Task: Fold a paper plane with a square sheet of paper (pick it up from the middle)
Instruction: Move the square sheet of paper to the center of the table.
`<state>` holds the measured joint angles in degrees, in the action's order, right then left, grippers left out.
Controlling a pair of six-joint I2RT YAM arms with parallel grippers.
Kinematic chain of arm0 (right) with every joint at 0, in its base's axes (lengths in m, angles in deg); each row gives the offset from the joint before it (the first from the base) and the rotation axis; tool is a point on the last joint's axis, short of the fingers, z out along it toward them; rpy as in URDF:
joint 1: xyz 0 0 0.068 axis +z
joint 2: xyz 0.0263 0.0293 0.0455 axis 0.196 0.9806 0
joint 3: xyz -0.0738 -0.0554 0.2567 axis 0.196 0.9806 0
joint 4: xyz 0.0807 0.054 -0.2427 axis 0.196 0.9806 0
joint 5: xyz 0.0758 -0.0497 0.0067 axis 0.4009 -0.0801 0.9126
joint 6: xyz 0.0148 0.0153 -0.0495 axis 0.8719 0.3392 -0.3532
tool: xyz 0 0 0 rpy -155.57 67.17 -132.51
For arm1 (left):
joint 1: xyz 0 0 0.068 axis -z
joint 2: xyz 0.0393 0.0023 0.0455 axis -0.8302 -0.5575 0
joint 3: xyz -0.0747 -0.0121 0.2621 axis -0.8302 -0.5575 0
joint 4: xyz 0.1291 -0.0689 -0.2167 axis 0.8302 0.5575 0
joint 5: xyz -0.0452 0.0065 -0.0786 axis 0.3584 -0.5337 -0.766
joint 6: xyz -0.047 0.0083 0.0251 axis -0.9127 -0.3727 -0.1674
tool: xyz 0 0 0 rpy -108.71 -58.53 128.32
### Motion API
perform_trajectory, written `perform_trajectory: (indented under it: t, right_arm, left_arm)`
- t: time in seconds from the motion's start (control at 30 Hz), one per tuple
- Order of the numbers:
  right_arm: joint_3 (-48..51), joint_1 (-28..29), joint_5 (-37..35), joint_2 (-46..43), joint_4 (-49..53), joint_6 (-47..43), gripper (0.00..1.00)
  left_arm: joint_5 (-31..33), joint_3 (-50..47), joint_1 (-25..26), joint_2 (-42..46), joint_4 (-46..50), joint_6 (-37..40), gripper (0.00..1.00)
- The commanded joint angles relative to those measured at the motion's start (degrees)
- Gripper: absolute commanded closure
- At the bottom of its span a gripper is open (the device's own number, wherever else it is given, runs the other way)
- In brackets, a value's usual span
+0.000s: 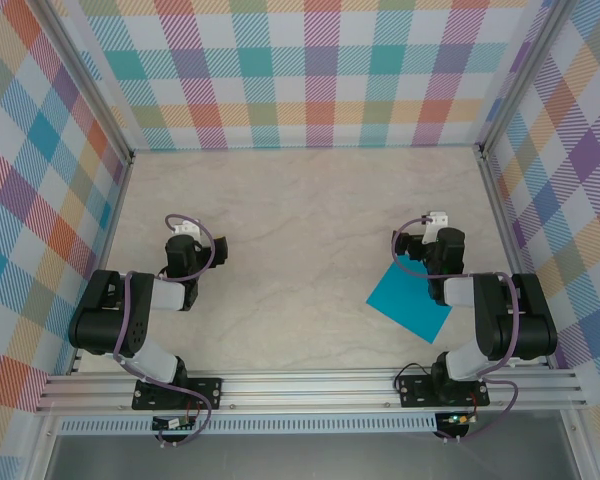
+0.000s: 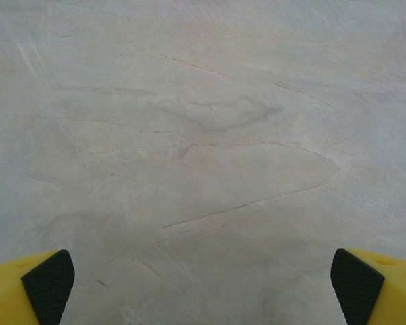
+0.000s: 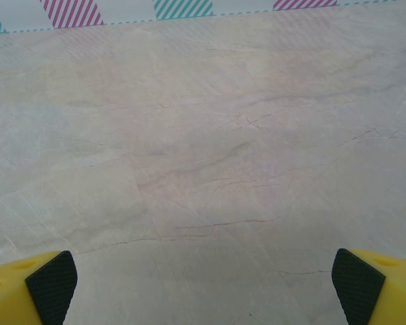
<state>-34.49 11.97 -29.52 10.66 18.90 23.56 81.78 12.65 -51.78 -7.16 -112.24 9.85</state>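
Black pads [image 2: 49,284] are sitting far apart: your left gripper [image 2: 203,291] and right gripper [image 3: 203,291] are both standing spread wide, ready, gripping nothing. The square sheet of paper [image 1: 405,300] is lying flat on the table [image 1: 300,200], partly under the right arm [image 1: 492,322], awaiting its middle pickup

Overhead camera, high and behind the two arm bases [image 1: 175,388], looks steeply down on the whole marbled table [image 1: 300,200] and its checked walls [image 1: 40,150]. Both wrist cameras hover close above that same table, facing forward along it. The right one also catches the back wall [image 3: 189,8] at its foot.
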Motion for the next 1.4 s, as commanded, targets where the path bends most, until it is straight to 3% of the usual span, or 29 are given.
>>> perform_trajectory:
  t: [0.0, 0.6, 0.67, 0.73, 0.9, 1.07, 1.27, 1.37]
  right_arm:
    - [-1.1, -0.4, 1.0, 0.3, -0.5, -0.6, 0.0]
    - [-0.7, -0.4, 2.5, -3.6, 1.9, -1.2, 0.0]
    - [-2.0, -0.3, 3.7, -7.0, 7.8, -1.2, 0.0]
    - [-6.5, -0.3, 2.3, -10.3, 22.3, 2.3, 0.0]
    - [-14.4, -0.3, 3.8, -16.0, 44.2, 8.2, 0.0]
    - [-18.0, -0.3, 1.4, -23.2, 57.6, 16.9, 0.0]
    - [-21.5, -0.5, -2.4, -24.6, 72.1, 24.5, 0.0]
    - [-24.1, -0.5, 12.4, -19.8, 71.9, 23.9, 0.0]
  left_arm:
    - [-0.8, 1.0, -0.5, 0.5, -1.8, 0.3, 0.0]
    - [-0.8, 1.0, -0.5, 0.5, -1.7, 0.2, 0.0]
    - [-0.8, 0.9, -0.5, 0.5, -1.9, 0.3, 0.0]
    - [-1.8, 0.6, -0.5, 1.2, -2.1, 0.6, 0.0]
    - [-2.5, -2.3, -0.4, 12.4, 2.5, 0.3, 0.0]
    - [-3.4, -1.8, -0.5, 26.4, 14.9, -1.9, 0.0]
    - [7.5, 5.9, -0.6, 40.7, 38.8, -17.9, 0.0]
    - [14.2, 10.0, -0.7, 42.4, 50.8, -25.6, 0.0]
